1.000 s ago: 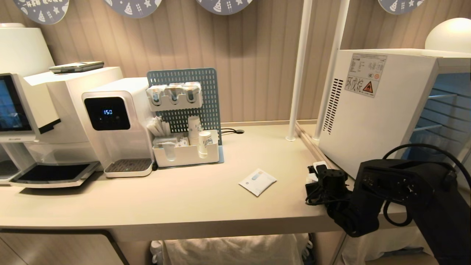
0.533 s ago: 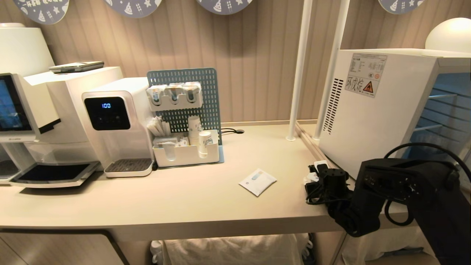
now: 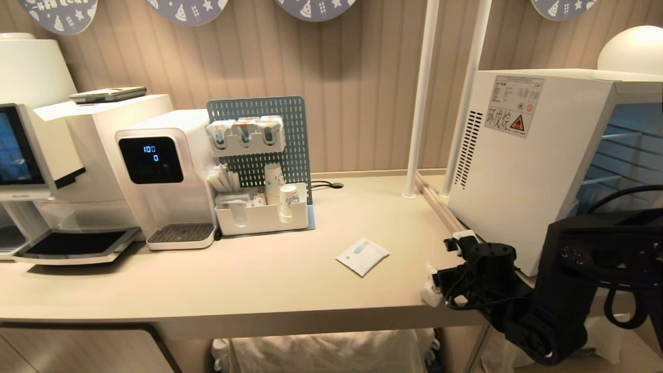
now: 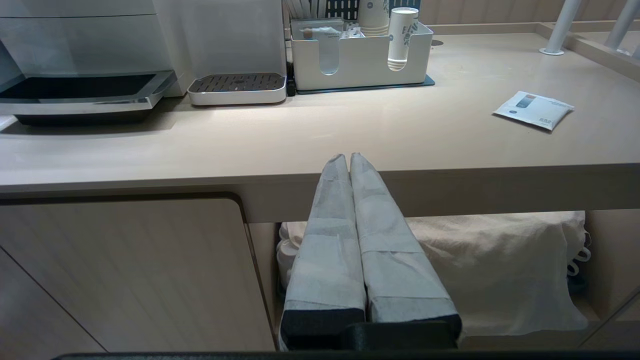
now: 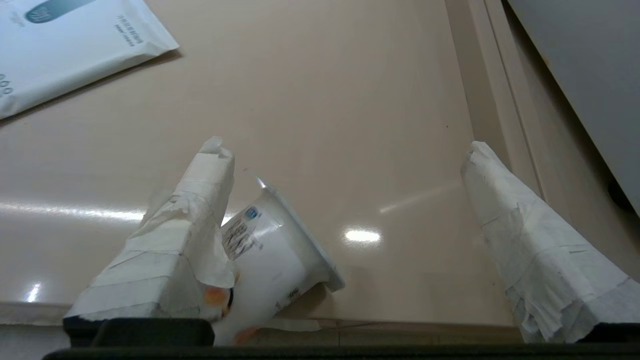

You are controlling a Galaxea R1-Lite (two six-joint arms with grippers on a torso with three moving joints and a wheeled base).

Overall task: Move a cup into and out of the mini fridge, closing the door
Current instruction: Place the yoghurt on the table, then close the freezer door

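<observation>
The cup (image 5: 270,255), small and white with orange print, lies tilted on the beige counter near its front edge. It leans against one taped finger (image 5: 200,210) of my right gripper (image 5: 345,150), which is open wide; the other finger (image 5: 510,215) stands well apart from it. In the head view the right gripper (image 3: 444,264) is low over the counter's front right corner, beside the white mini fridge (image 3: 518,171). Wire shelves show at the fridge's front; whether the door covers them I cannot tell. My left gripper (image 4: 348,157) is shut and empty below the counter's front edge.
A white sachet (image 3: 362,256) lies left of the right gripper. A white organizer with paper cups (image 3: 261,210), a water dispenser (image 3: 160,176) and a coffee machine (image 3: 36,155) line the back left. Two white poles (image 3: 419,103) rise beside the fridge.
My right gripper has opened wide and let go of the cup, which now leans tilted against one finger. The right arm has drawn back towards the counter's front edge.
</observation>
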